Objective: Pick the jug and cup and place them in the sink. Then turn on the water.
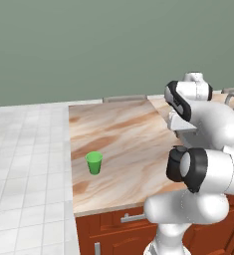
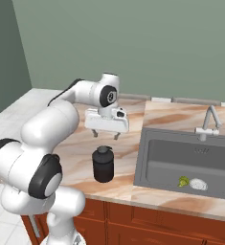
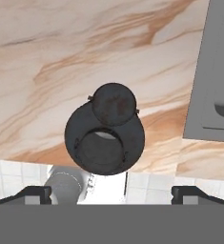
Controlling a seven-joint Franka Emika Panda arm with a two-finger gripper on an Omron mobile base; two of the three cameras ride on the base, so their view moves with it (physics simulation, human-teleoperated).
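Nothing placed yet. Two-finger gripper [image 2: 106,135] wide open, empty, above the squat dark cylindrical jug [image 2: 103,164] left of the dark grey sink [image 2: 164,165]. Small green plastic cup [image 1: 94,163] far left on counter. Faucet off.

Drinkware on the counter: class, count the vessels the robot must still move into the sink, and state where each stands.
2. The jug stands near the counter's front edge, left of the sink, below the open gripper. The cup stands apart, toward the counter's left end.
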